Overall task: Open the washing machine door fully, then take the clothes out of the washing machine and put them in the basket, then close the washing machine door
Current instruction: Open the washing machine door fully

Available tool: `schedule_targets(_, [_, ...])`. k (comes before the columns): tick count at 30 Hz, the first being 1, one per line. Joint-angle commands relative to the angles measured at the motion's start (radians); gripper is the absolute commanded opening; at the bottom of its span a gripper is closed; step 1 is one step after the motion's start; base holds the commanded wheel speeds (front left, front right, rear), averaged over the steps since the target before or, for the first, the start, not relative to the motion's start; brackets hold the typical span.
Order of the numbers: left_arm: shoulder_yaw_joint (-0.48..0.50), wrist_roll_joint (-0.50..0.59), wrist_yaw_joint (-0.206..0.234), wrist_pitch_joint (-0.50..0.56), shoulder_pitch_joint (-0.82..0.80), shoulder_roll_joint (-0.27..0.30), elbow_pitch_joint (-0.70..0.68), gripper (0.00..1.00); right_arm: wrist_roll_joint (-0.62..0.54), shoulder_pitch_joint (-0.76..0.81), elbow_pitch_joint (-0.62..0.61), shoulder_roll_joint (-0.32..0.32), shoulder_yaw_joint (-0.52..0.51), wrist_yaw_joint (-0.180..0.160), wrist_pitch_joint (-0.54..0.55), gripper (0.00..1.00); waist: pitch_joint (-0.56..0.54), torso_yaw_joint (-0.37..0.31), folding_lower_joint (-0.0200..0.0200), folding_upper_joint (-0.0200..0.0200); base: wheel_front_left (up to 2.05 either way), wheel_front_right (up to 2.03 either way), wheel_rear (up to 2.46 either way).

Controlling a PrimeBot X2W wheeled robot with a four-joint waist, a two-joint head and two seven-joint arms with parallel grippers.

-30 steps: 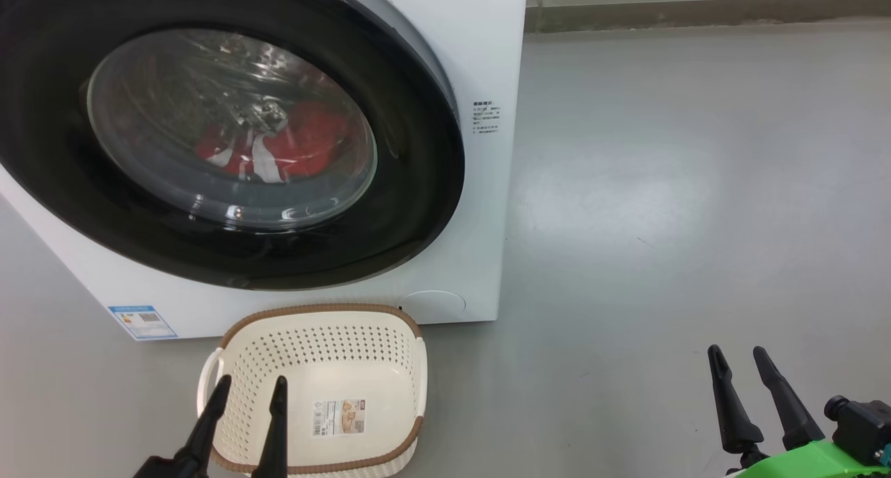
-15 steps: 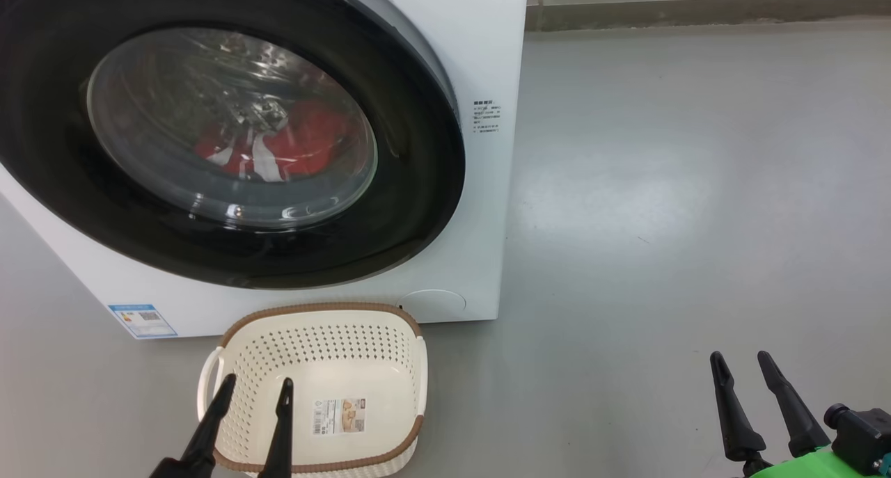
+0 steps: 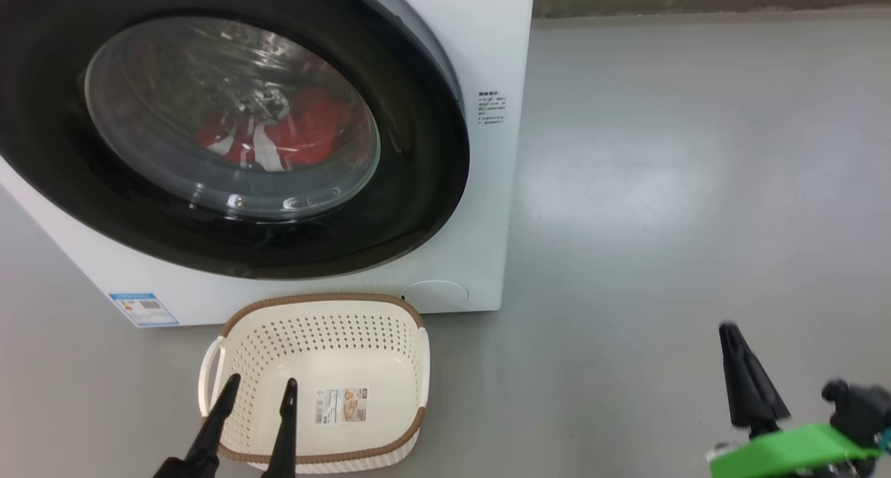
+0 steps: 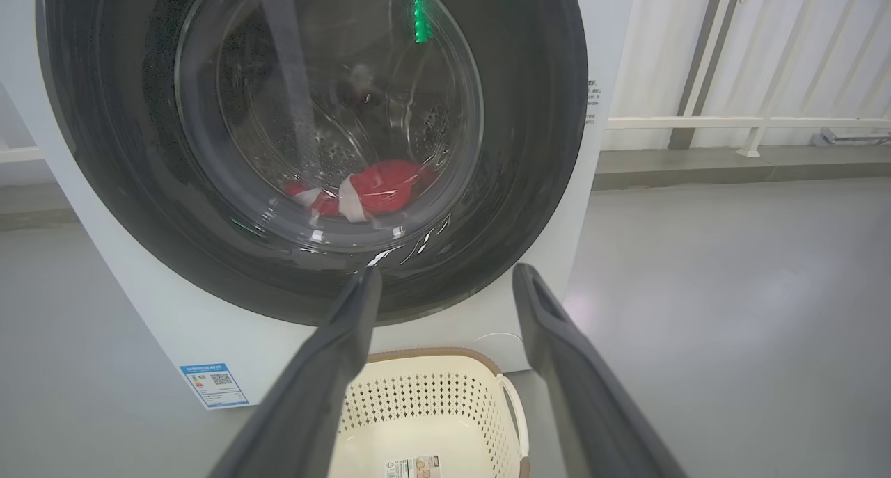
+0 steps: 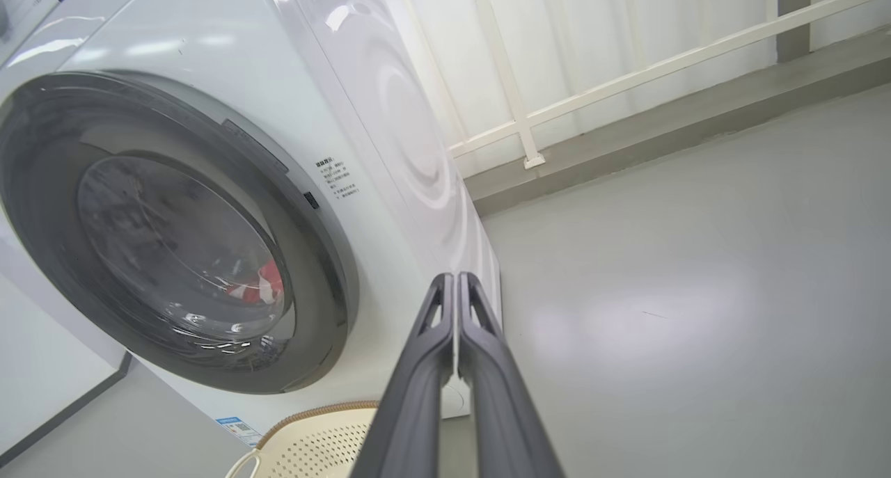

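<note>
Washing machine (image 3: 487,33) stands on the grey floor (image 3: 696,186) with its white front towards the robot. The washing machine door (image 3: 418,186) is shut flat against it, so the first step has not begun. Just in front sits the basket (image 3: 320,300), empty, placed, I judge, to catch what comes out. The clothes (image 3: 306,133), red with white trim, lie low inside behind the door. The left gripper (image 3: 262,380) hangs near the basket, its fingers spread and empty. The right gripper (image 5: 454,280) has its fingers pressed together on nothing (perhaps to hook the door's edge). The blue sticker (image 3: 143,309), the side print (image 3: 491,108) and the barcode sticker (image 3: 339,405) are all too small to read.

Glossy grey floor (image 3: 696,186) (white railing (image 4: 696,122) above kerb (image 4: 731,165)).
</note>
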Motion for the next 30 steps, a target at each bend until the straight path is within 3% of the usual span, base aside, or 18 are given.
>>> schedule_targets(1, [0.024, -0.016, 0.001, -0.012, -0.028, 0.008, -0.027, 1.00, 0.026, -0.080, -0.030, -0.006, 0.036, -0.001, -0.009, 0.00, 0.013, 0.006, 0.0000, -0.0001, 0.00, 0.00, 0.00])
schedule_targets(16, [-0.074, -0.074, 0.028, -0.012, -0.088, 0.008, -0.038, 1.00, 0.246, -0.401, -0.010, -0.019, 0.095, -0.001, -0.009, 0.00, 0.102, 0.122, 0.0000, -0.0001, 0.00, 0.00, 0.00])
schedule_targets(30, [-0.148, -0.133, 0.055, -0.012, -0.178, 0.008, -0.047, 1.00, 0.509, -0.695, 0.092, -0.191, 0.258, -0.001, 0.017, 0.00, 0.231, 0.255, 0.0000, -0.0001, 0.00, 0.00, 0.00])
